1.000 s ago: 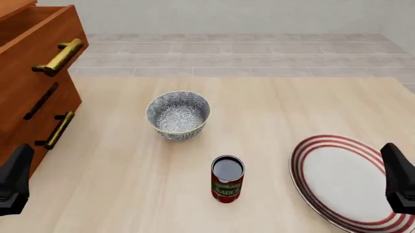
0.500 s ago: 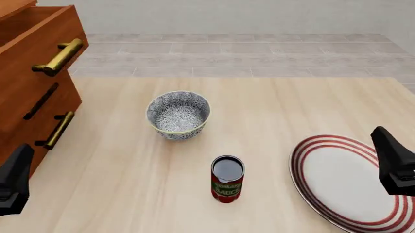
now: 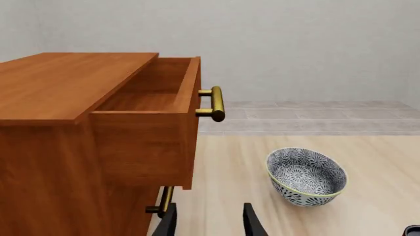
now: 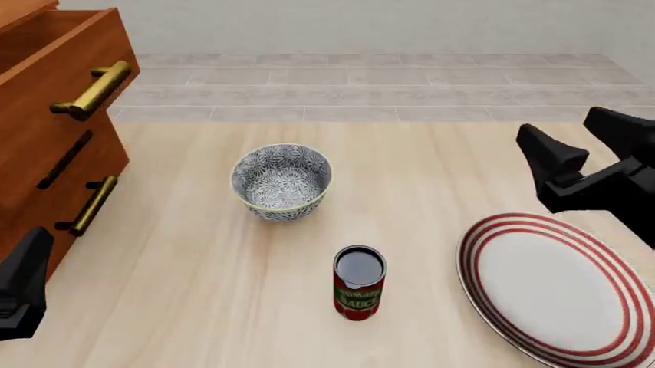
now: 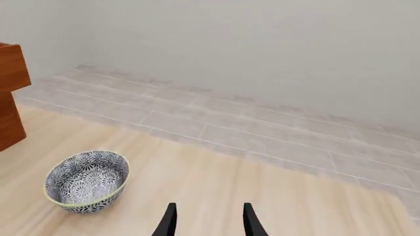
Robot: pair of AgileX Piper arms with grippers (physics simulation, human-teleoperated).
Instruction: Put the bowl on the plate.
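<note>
At about 7 o'clock in the front view, nearest the camera, the left gripper (image 4: 23, 295) hangs low by the wooden drawer cabinet (image 4: 51, 146); its wrist view shows two finger tips apart with nothing between them. The plate (image 4: 557, 287) lies flat on the table (image 4: 184, 307) at 4 o'clock. A red tomato sauce can (image 4: 360, 282) stands upright near 6 o'clock, well left of the plate. The right gripper (image 4: 584, 157) is raised beyond the plate at 3 o'clock, fingers spread, holding nothing. The bowl (image 4: 281, 182) sits upright just left of centre, beyond the can and well apart from the plate and both grippers.
</note>
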